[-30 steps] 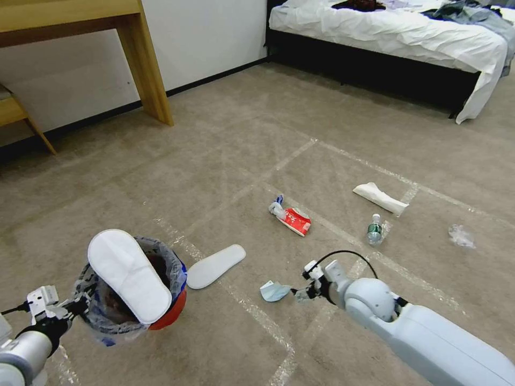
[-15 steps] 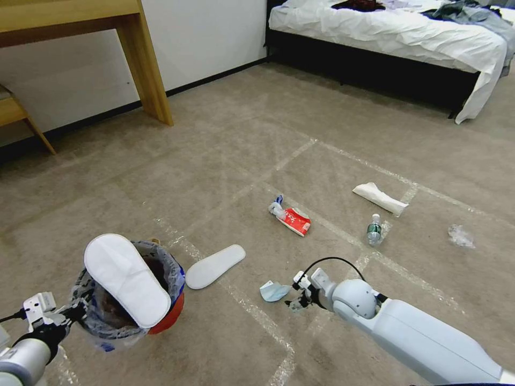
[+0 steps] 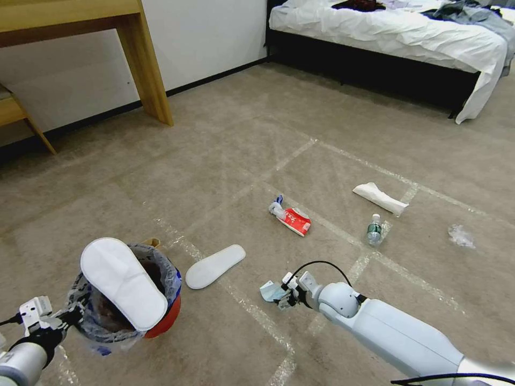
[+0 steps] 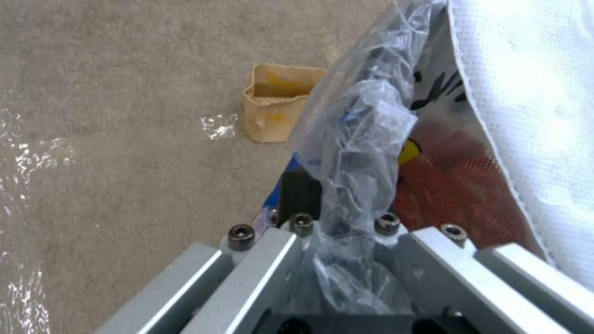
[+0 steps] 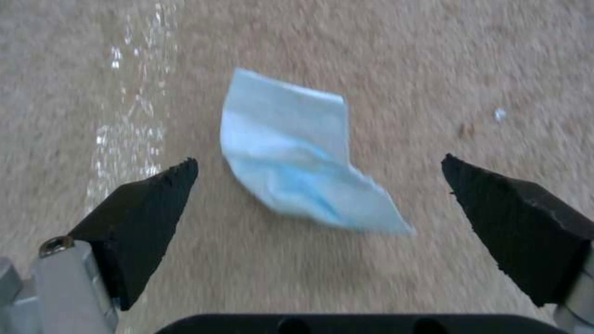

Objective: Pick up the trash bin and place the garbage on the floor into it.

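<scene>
while the right pincer [image 5: 319, 178] gapes around the blue mask [image 5: 303, 181], its long axis runs obliquely between the pads [image 5: 148, 213].

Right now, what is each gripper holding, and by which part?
Left gripper grips the trash bin by its bag-lined rim. Right gripper holds nothing; it is open around the blue mask.

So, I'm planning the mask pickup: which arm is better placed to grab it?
The right. The right gripper is open with the blue mask on the floor between its fingers. The left gripper is shut on the trash bin bag rim.
</scene>
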Motion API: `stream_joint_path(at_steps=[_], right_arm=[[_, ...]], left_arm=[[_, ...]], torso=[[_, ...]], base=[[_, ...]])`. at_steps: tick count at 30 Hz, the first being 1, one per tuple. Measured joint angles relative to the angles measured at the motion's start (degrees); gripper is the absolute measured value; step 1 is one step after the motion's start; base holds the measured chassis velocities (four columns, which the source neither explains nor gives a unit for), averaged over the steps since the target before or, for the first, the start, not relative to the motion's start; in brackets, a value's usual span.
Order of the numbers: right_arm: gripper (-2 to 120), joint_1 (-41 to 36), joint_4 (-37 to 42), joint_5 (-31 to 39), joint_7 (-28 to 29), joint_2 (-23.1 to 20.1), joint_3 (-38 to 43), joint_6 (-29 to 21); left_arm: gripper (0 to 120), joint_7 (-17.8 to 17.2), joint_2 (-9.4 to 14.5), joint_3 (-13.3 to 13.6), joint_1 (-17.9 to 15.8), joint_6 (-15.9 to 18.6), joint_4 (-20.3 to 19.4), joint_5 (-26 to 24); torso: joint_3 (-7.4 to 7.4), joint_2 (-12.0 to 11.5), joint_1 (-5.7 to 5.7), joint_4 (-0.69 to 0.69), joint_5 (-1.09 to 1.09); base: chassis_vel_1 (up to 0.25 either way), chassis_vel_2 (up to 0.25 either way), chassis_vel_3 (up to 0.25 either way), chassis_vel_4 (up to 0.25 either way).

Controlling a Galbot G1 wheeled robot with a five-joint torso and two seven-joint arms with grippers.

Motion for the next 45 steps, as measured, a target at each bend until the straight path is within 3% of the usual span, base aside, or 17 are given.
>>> stream_joint_path(at_steps=[10,20,23,45], right_arm=[[98,0.5,-7.1,-0.7,1.5,4.9,-1.8,5.8],[96,1.0,-10.8,-1.7,1.9,7.8,-2.0,7.8],[90,0.9,-11.2,-1.9,2.0,8.2,-1.9,8.0],[10,-0.3,-11.7,-3.3,2.3,6.8,-0.9,10.1]], left_arm=[[1,0.0,-0.1,0.1,0.0,-0.1,0.5,0.0],[1,0.1,-0.1,0.1,0.0,-0.2,1.0,0.1],[1,0.2,-0.1,0.1,0.1,-0.3,1.2,0.2],[1,0.3,0.1,0.6,-0.6,-0.6,2.1,0.6]], torso=[[0.00,0.0,0.00,0.00,0.00],[0.00,0.0,0.00,0.00,0.00],[0.00,0.0,0.00,0.01,0.00],[0.00,0.0,0.00,0.00,0.00]], base=[[0.000,0.000,0.000,0.000],[0.000,0.000,0.000,0.000],[0.000,0.000,0.000,0.000],[0.000,0.000,0.000,0.000]])
